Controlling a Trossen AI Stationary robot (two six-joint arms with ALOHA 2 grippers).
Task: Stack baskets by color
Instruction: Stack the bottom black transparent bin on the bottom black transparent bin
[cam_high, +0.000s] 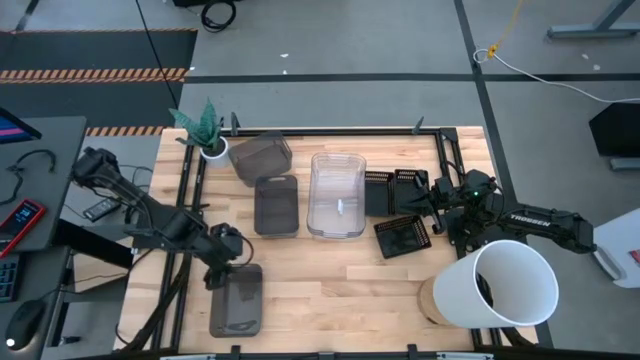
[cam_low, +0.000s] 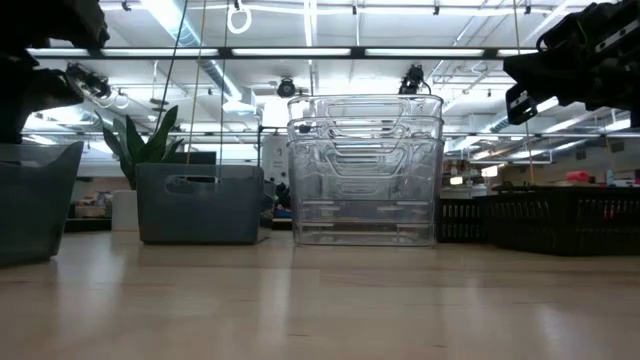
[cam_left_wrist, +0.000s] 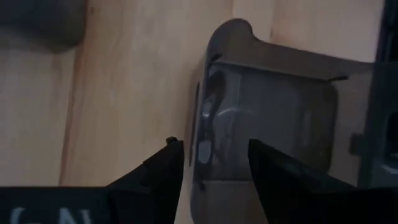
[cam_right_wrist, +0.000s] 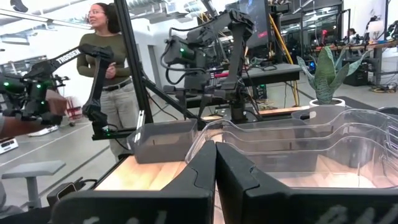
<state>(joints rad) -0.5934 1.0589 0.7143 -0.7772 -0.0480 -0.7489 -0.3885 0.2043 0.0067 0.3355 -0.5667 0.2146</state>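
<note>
Straddling the short end wall of a smoky grey basket (cam_high: 237, 303), the left pincer (cam_high: 228, 243) stands with fingers apart, one inside the wall and one outside. That basket rests near the desk's (cam_high: 340, 280) near-left corner, its long axis running away from the pincer toward the near edge. The other grey baskets (cam_high: 275, 203) lie toward the far edge. Over the black slotted baskets (cam_high: 402, 236), the right pincer (cam_high: 437, 205) waits, pressed together.
</note>
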